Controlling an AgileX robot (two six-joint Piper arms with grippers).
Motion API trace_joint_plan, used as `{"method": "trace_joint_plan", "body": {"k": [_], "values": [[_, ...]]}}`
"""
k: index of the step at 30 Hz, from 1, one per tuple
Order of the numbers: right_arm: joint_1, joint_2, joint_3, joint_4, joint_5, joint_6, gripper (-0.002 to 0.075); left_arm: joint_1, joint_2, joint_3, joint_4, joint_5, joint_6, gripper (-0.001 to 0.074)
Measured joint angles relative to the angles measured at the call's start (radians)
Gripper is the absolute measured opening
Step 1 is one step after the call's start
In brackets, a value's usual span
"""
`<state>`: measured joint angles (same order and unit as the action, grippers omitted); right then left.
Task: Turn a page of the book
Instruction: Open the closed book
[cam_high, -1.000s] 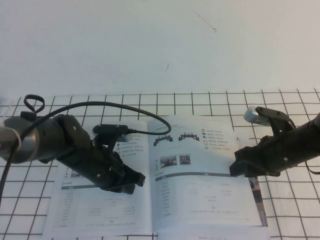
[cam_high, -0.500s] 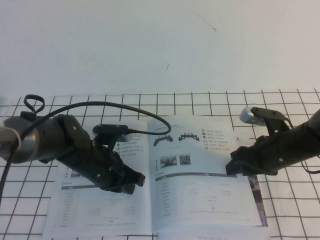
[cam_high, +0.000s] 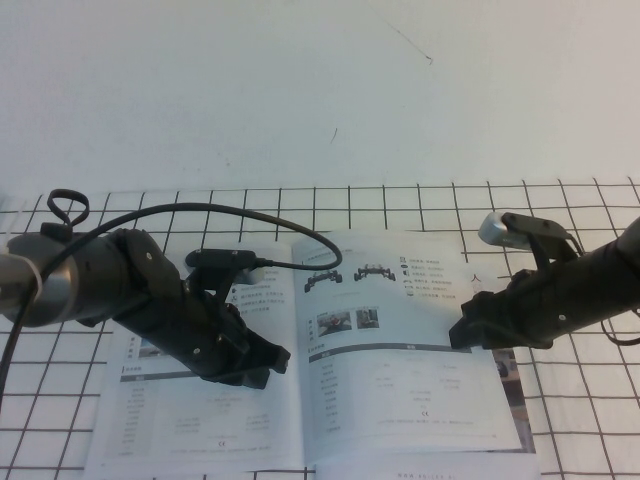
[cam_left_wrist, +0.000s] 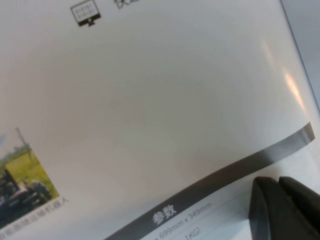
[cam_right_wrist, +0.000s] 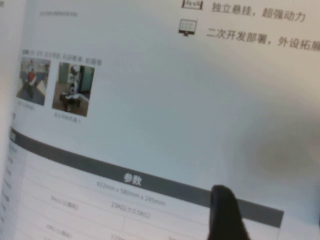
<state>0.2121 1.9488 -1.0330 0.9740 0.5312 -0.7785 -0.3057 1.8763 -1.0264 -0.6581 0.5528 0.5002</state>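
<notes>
Two grippers: both sat low over the book (cam_high: 310, 360).
Left gripper (cam_high: 262, 366): on the left page, fingers (cam_left_wrist: 280, 210) together.
Book: open on the grid table (cam_high: 580, 210).
Page (cam_high: 400, 340): bowed up slightly.
Right gripper (cam_high: 462, 335): at its right edge; I cannot tell its fingers.

You see a white counter (cam_high: 300, 90) with a black-lined grid mat (cam_high: 400, 205) across its lower half. At six o'clock, another booklet's edge (cam_high: 430, 468) peeks out.
</notes>
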Motion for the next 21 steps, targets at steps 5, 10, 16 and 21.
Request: {"method": "trace_joint_plan", "body": {"k": [5,10,16,21], "values": [[-0.003,0.01,0.0,0.072,0.04,-0.094,0.0393,0.002,0.0,0.0,0.0,0.0,0.0,-0.0002],[-0.003,0.019,0.0,0.123,0.078,-0.154,0.0394,0.002,0.0,0.0,0.0,0.0,0.0,-0.0002],[-0.003,0.025,0.004,0.203,0.147,-0.241,0.0394,0.002,0.0,0.0,0.002,0.0,0.0,-0.0002],[-0.001,0.027,0.006,0.277,0.192,-0.289,0.0394,0.002,0.0,0.0,0.002,0.002,0.0,-0.0002]]}}
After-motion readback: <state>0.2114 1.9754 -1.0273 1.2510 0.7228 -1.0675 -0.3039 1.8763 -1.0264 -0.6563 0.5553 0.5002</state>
